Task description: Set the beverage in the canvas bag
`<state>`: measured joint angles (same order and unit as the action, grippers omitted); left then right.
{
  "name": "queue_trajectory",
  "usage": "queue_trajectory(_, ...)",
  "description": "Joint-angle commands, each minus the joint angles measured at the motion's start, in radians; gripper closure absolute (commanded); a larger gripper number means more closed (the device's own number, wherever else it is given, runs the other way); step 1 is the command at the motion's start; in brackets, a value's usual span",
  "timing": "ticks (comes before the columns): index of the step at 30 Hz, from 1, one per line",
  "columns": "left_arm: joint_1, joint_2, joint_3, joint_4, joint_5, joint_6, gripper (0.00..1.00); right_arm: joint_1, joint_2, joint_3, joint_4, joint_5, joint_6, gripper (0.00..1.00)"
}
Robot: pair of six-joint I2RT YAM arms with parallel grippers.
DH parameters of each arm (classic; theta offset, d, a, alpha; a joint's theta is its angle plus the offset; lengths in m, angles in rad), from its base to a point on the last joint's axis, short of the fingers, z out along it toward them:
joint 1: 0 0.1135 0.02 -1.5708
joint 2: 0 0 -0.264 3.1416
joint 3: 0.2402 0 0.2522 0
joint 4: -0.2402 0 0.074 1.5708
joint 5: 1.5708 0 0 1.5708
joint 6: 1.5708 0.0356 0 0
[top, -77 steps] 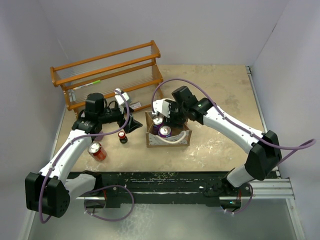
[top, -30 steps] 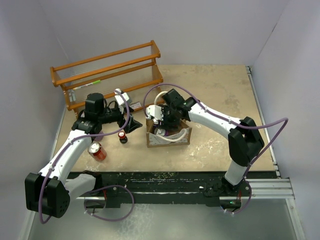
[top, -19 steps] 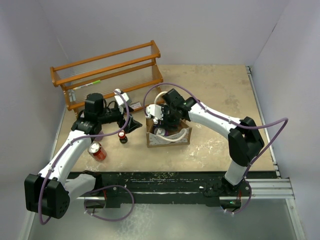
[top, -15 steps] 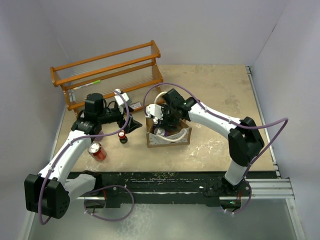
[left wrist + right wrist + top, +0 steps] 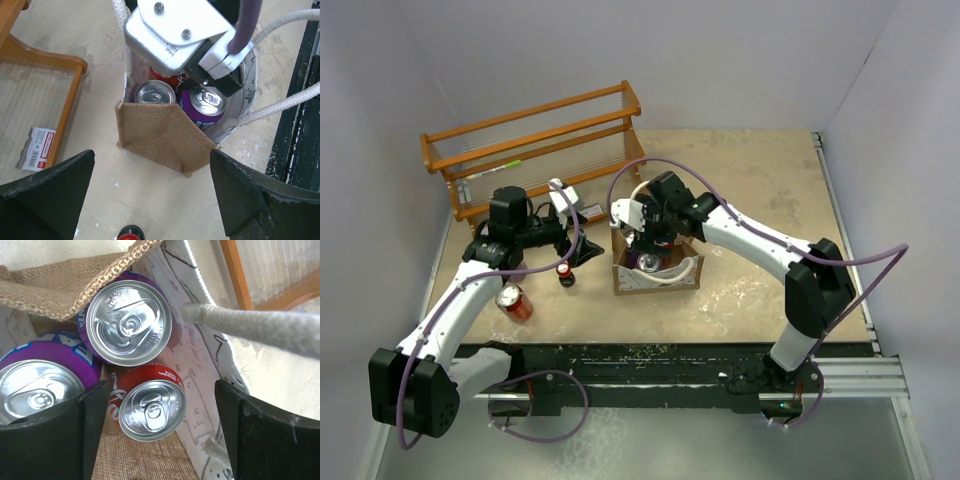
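The tan canvas bag [image 5: 670, 282] stands mid-table with its white rope handles [image 5: 250, 326] spread. Inside stand two purple cans [image 5: 127, 322] and a red cola can [image 5: 150, 412], all upright. My right gripper [image 5: 645, 228] hovers over the bag's back left corner. In the right wrist view it [image 5: 161, 390] is open, its fingers either side of the red can and clear of it. My left gripper [image 5: 578, 250] is open and empty just left of the bag [image 5: 165, 140]. A red can [image 5: 514, 302] stands on the table at the left.
A small dark red-capped can [image 5: 565, 275] stands between the left gripper and the standing red can. A wooden rack [image 5: 535, 145] lines the back left, with a white label [image 5: 35, 147] on the table by its foot. Walls close in on three sides.
The right gripper dipped into the bag's back left corner, then rose slightly; its elbow swung. The left arm has stayed still.
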<state>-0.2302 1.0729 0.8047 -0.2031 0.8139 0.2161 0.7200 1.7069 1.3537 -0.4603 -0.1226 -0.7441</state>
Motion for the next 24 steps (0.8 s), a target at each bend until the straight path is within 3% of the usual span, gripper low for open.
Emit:
queue_trajectory(1, -0.001, -0.024, 0.006, 0.019, 0.018, 0.034, 0.00, 0.001, -0.083, 0.037, 0.018, -0.036, 0.017, 0.14)
queue_trajectory(24, -0.001, -0.022, 0.014, 0.002, 0.012, 0.065, 0.01, 0.001, -0.179, -0.052, -0.037, -0.084, -0.038, 0.32)
